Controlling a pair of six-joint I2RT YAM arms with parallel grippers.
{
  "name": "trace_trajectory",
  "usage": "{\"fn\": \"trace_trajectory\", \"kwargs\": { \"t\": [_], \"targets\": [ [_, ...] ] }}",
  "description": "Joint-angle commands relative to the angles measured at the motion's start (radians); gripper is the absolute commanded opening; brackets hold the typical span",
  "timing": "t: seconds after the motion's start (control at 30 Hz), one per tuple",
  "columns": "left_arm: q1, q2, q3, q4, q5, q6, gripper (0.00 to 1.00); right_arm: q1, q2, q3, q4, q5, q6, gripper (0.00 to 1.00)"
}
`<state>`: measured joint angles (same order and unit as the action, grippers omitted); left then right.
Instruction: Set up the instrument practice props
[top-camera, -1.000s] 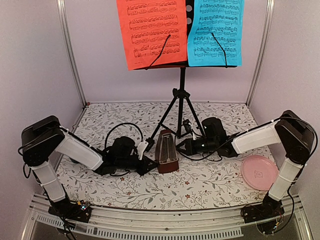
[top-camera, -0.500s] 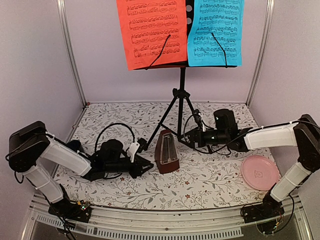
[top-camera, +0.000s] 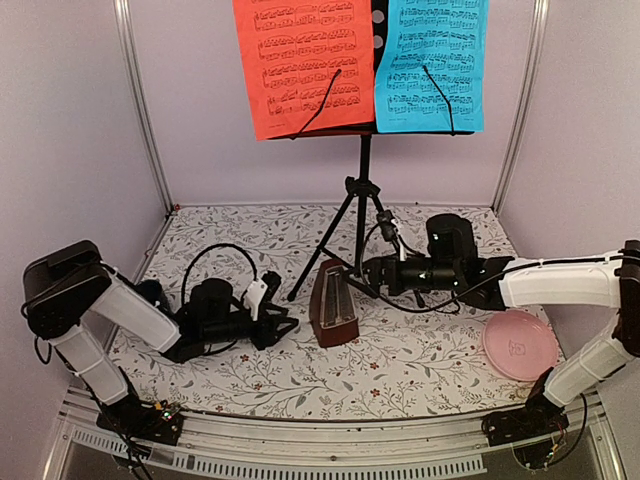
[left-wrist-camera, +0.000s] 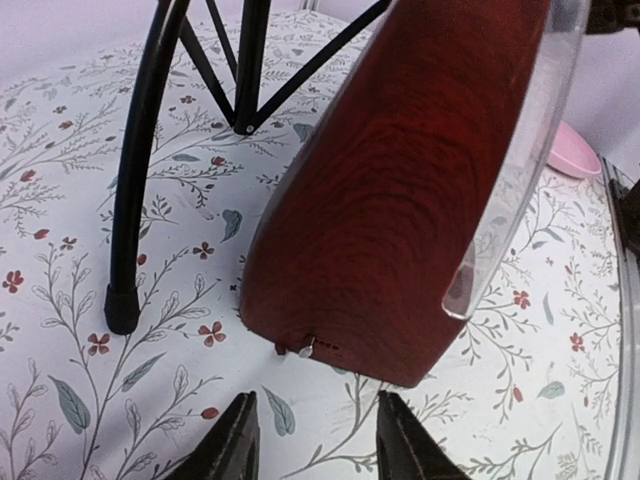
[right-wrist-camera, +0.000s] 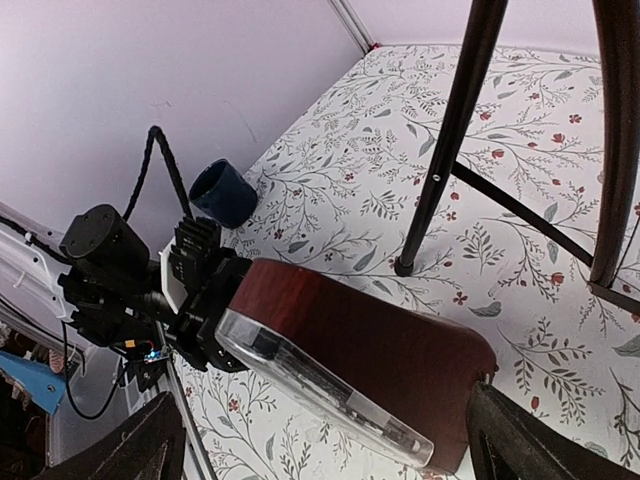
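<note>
1. Across the table (top-camera: 420, 375) lies a white cloth printed with leafy sprigs and small red flowers. Plain lilac walls and metal corner posts (top-camera: 140, 100) close it in.
2. At the back, the black music stand (top-camera: 363, 180) rests on its tripod, with a red sheet (top-camera: 300, 60) and a cyan sheet (top-camera: 432, 60) side by side on its desk.
3. The brown metronome (top-camera: 332, 305) stands upright on the cloth, just in front of the tripod.
4. The left gripper (top-camera: 285, 325) lies low beside the metronome, its fingers parted and empty.
5. The right gripper (top-camera: 368, 270) is spread wide near the tripod and grips nothing.
6. A pink plate (top-camera: 518, 344) sits at the right front, and a dark blue mug (right-wrist-camera: 222, 193) sits near the left wall.
</note>
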<state>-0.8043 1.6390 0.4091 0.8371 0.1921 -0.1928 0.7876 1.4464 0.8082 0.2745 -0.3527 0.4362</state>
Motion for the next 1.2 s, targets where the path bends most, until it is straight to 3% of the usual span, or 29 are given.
{"fn": "trace_trajectory", "kwargs": {
  "t": [0.0, 0.2, 0.27, 0.33, 0.77, 1.17],
  "targets": [
    [0.004, 0.056, -0.032, 0.140, -0.006, 0.073, 0.46, 0.038, 0.047, 0.088, -0.037, 0.086, 0.020, 0.99],
    [-0.001, 0.143, -0.045, 0.244, 0.062, 0.092, 0.77, 0.073, 0.115, 0.163, -0.060, 0.113, -0.005, 0.99],
    [-0.003, 0.172, -0.042, 0.266, 0.071, 0.095, 0.93, 0.079, 0.131, 0.180, -0.063, 0.110, -0.013, 0.99],
    [-0.011, 0.201, -0.029, 0.273, 0.070, 0.109, 0.99, 0.082, 0.147, 0.191, -0.068, 0.110, -0.019, 1.00],
    [-0.044, 0.405, 0.009, 0.508, 0.082, 0.198, 0.91, 0.085, 0.184, 0.216, -0.071, 0.109, -0.033, 0.95],
    [-0.104, 0.486, 0.090, 0.491, 0.025, 0.194, 0.83, 0.085, 0.209, 0.237, -0.087, 0.129, -0.040, 0.90]
  ]
}}
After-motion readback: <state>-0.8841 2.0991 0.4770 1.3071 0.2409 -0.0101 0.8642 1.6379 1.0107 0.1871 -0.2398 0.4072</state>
